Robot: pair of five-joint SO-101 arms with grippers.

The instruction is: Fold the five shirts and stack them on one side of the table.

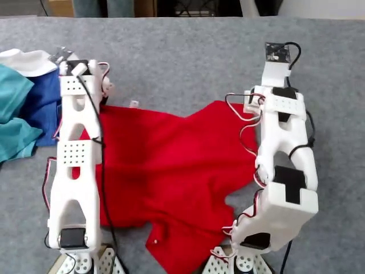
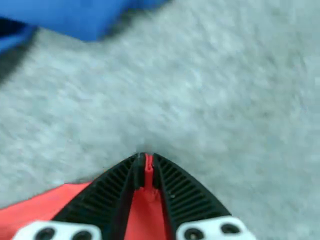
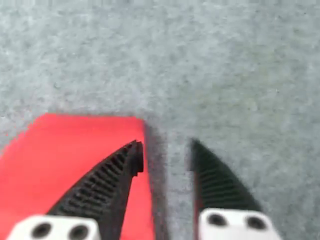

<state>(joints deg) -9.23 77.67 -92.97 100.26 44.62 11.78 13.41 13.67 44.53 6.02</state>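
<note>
The left jaws are pressed together, pinching a thin edge of the bright red cloth shirt (image 1: pixel 165 165), which spreads back beneath them over the grey felt-covered desk (image 1: pixel 182 51), while the right jaws stand spread, one over the shirt's corner, the other over bare felt beside it.

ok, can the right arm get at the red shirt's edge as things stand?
Probably yes. The right claw is open and straddles the edge of the red shirt, half over the cloth, half over the table; nothing lies between.
</note>
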